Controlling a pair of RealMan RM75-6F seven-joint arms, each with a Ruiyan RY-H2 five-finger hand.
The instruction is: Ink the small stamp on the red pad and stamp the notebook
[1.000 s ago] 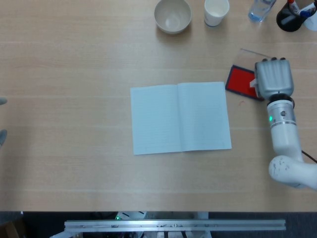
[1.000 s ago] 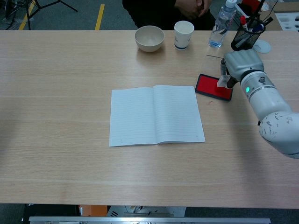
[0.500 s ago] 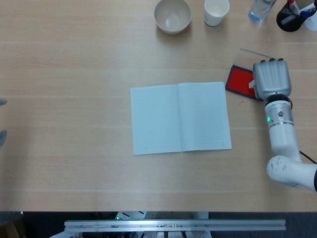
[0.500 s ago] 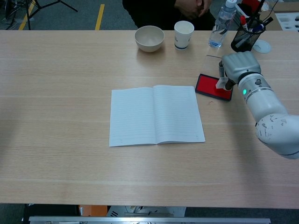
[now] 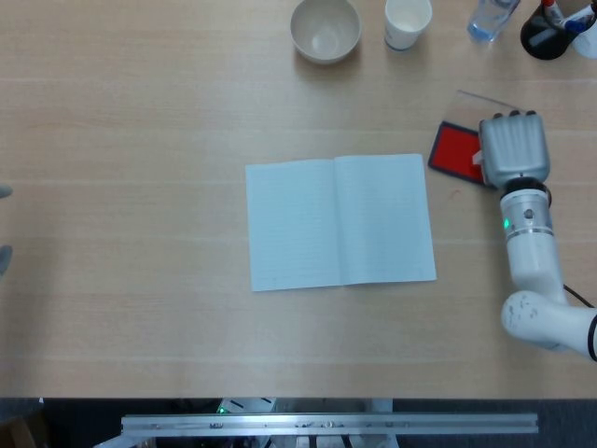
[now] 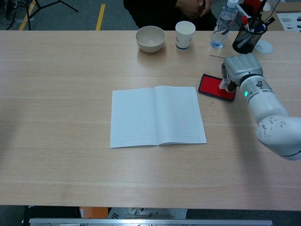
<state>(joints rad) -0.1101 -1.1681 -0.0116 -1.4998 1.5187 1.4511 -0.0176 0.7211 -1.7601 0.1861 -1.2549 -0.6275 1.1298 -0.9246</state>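
Observation:
The open white notebook (image 5: 340,222) (image 6: 156,116) lies flat in the middle of the table. To its right sits the red ink pad (image 5: 454,149) (image 6: 212,86) in a dark case. My right hand (image 5: 512,149) (image 6: 242,67) hangs over the pad's right end, fingers curled down around the small stamp (image 6: 225,84), whose pale base (image 5: 477,158) rests on the red surface. Only two grey tips of my left hand (image 5: 4,191) show at the far left edge of the head view.
Along the far edge stand a beige bowl (image 5: 325,29), a paper cup (image 5: 408,21), a water bottle (image 5: 490,19) and a black pen holder (image 5: 546,33). The pad's clear lid (image 5: 471,101) lies just behind the pad. A person sits beyond the table (image 6: 188,7).
My right hand stays on the pad with the stamp. Hand and pad have shifted a few pixels to the right. The notebook has not moved.

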